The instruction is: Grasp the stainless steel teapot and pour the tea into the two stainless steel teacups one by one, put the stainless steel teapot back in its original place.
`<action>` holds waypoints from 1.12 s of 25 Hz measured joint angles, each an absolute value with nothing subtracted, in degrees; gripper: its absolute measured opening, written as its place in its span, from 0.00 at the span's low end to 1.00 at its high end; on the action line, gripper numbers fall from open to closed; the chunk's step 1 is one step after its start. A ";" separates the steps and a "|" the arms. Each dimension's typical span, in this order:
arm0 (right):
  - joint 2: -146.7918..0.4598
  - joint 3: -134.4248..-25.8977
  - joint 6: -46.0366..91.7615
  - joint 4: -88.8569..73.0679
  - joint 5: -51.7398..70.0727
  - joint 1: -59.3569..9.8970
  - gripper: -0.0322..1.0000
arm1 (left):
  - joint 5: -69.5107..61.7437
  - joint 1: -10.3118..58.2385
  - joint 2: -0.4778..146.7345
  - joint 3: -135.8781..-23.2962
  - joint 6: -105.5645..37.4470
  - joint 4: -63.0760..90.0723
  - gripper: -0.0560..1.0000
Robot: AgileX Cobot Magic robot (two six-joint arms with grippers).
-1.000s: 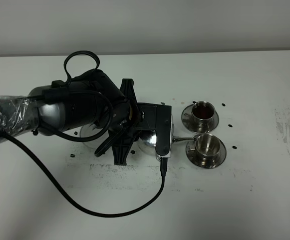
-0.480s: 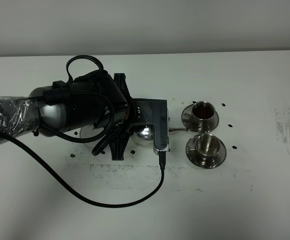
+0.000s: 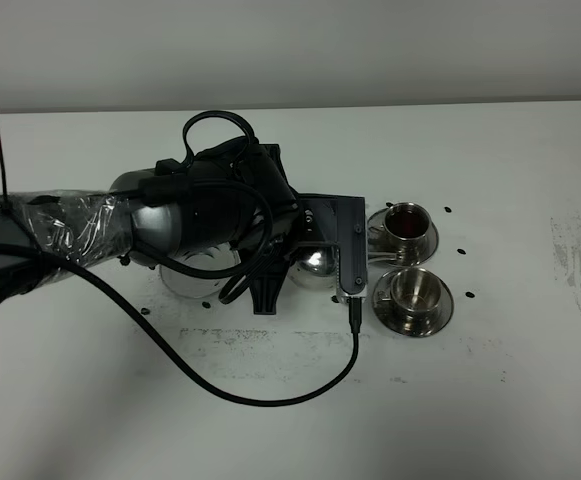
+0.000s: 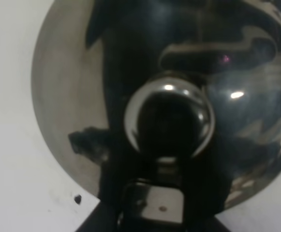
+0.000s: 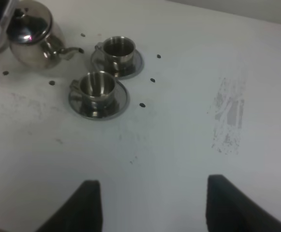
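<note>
Plainly, the stainless steel teapot (image 3: 316, 263) is a rigid, polished thing. We judge it slippery to bare pads, and heavier than it looks if it holds liquid that would shift as it tips. Its round lid knob (image 4: 169, 116) sits right under the left end effector (image 3: 308, 240) and would make a poor hold, being smooth and domed. The loop handle is the right place to grip, though it is mostly hidden from us. The left end effector is clenched, by all appearance on that handle. We cannot tell whether the pot's base touches the worktop (image 3: 270, 420).

The thin spout (image 5: 68, 50) points away from the end effector toward the two cups just beyond it. The far teacup (image 3: 407, 222) holds dark tea (image 3: 406, 219). The near teacup (image 3: 414, 290) shows only steel inside. The steel disc (image 3: 177, 277) lies behind the end effector, under the arm.

The right end effector (image 5: 154, 181) hangs well apart from all this, fingers spread with nothing between them.

We read no brand, label or lettering anywhere. The dark specks on the worktop are only marks.
</note>
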State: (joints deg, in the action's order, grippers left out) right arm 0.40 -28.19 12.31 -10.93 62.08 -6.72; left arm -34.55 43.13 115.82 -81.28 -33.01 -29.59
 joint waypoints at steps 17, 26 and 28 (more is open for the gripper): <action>0.40 -28.19 12.31 -10.93 62.08 -6.72 0.48 | -39.42 46.29 117.92 -85.13 -38.18 -34.09 0.22; 0.40 -28.19 12.31 -10.93 62.08 -6.72 0.47 | -40.76 47.79 117.92 -85.13 -38.35 -37.39 0.22; 0.40 -28.19 12.31 -10.93 62.08 -6.72 0.47 | -40.94 47.84 117.92 -85.13 -38.35 -38.52 0.22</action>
State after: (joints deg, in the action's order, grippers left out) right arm 0.40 -28.19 12.31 -10.93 62.08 -6.72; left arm -40.94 47.84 117.92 -85.13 -38.35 -38.52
